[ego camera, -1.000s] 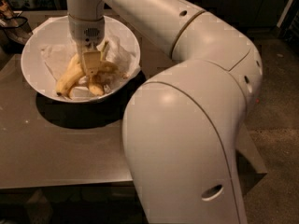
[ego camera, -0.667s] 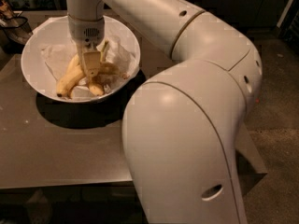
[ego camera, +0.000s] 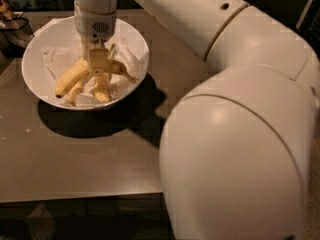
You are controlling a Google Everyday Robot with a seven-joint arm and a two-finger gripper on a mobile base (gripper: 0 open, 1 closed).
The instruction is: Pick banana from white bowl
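- A white bowl (ego camera: 33, 69), wide and shallow, sits on a grey-brown desk (ego camera: 90, 154); crumpled white paper (ego camera: 54, 59) lines the inside of the bowl
- The banana (ego camera: 70, 78) hangs in the gripper in the middle of the bowl, just off the paper, long and strongly curved, with one end low toward the bowl's left wall and the other toward its right wall
- Two shorter bananas (ego camera: 102, 90) lie just beside it, toward the bowl's near rim, touching or nearly touching it
- The gripper (ego camera: 98, 66) reaches straight down into the middle of the bowl and sits right at the banana's mid-length; it has clamped on the fruit
- The robot's white arm (ego camera: 165, 11) runs away from the bowl to the right, and its large rounded elbow housing (ego camera: 235, 149) fills the space right of the bowl
- Judgement: the banana is likely light, fairly firm, smooth-skinned and easy to bruise, so a gentle squeeze suits it
- The thick middle of the curve looks like the best place to hold, across its narrow width, clear of the dark ends and of the shorter fruit in the bowl
- The loose paper may lift along with it
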